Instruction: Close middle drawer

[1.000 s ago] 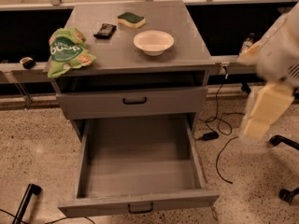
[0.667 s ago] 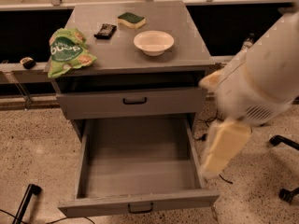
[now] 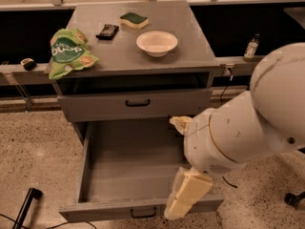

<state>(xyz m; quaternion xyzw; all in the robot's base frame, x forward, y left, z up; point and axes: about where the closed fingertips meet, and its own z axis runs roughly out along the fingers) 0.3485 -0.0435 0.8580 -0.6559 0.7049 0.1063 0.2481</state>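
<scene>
The middle drawer of the grey cabinet stands pulled far out, its long grey tray bare. Its low front panel is nearest the camera, with a small black bar handle at centre. Above it the taller-fronted drawer is pushed in. My white arm fills the right of the view and covers the drawer's right side. My cream-coloured gripper hangs over the drawer's right side.
On the cabinet top lie a green chip bag, a white bowl, a green sponge and a black packet. A bottle stands on the right ledge. A black pole lies on the floor at lower left.
My arm has swung from the right side leftward and toward the camera, and now covers the drawer's right side. The drawer has not moved.
</scene>
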